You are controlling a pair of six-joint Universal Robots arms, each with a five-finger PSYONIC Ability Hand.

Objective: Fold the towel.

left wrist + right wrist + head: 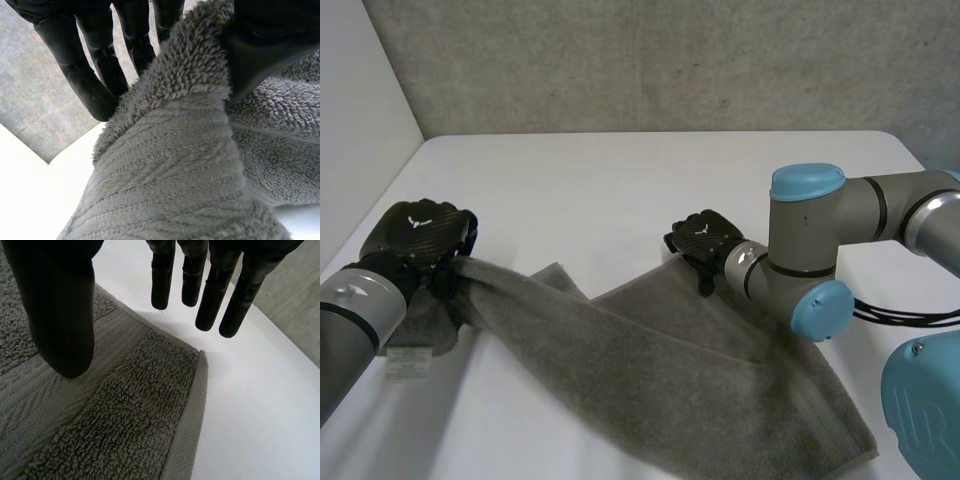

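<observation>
A grey towel [650, 370] lies spread over the near part of the white table [620, 180], partly folded on itself. My left hand [415, 235] holds its left end lifted and bunched. In the left wrist view the thumb [265, 45] pinches the towel [175, 165] against the fingers [95, 75]. My right hand [705, 238] hovers at the towel's far right corner. In the right wrist view its fingers [220, 295] are straight and apart from the thumb [60, 315], just above the towel corner [200, 357], holding nothing.
A white label [408, 365] hangs from the towel below my left hand. A grey wall stands behind the table and a pale wall along its left side. Bare table lies beyond the towel.
</observation>
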